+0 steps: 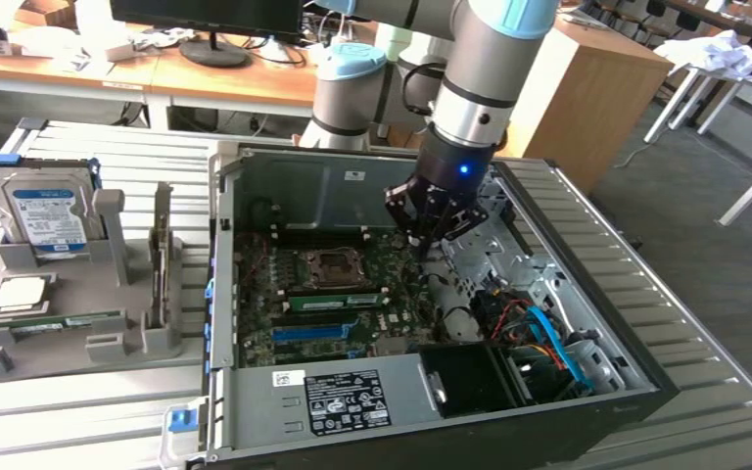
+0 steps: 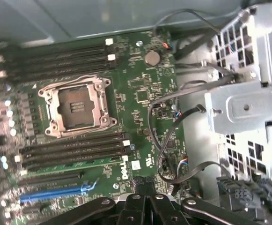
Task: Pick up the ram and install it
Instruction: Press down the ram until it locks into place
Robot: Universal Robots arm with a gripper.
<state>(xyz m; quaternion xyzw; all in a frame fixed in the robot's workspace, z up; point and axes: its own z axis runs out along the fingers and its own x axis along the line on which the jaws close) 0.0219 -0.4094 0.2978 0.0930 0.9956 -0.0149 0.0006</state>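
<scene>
Exterior view shows the ram (image 1: 75,320) as what looks like a thin green stick with a pale sticker. It lies flat in a groove of the grey holder (image 1: 50,357) on the slatted table (image 1: 689,323), at the exterior view's left. A hard drive (image 1: 44,215) stands upright at the back of the same holder, and two narrow boards (image 1: 161,264) stand on edge just beside the stick's end.

The open computer case (image 1: 239,294) sits just beside the holder, toward the exterior view's right. The gripper (image 1: 431,230) hangs inside it, above the green motherboard (image 1: 285,338) and near the processor socket (image 1: 334,266), well apart from the stick.

In the wrist view the dark fingers (image 2: 140,208) meet at the middle with nothing between them, so the hand is closed and empty. Below them lie the socket (image 2: 76,107), the rows of black memory slots (image 2: 75,147) on either side of it, and a blue slot (image 2: 56,192). One of the black slots holds another green stick.

By my reading the pick-up is not yet done, so the work stands at its first step. Taking the stick calls for the fingers to part and come down squarely across its long edges, since it lies low in its groove and gives little to hold. Seating it would call for close alignment with one narrow black slot and a straight downward press.
</scene>
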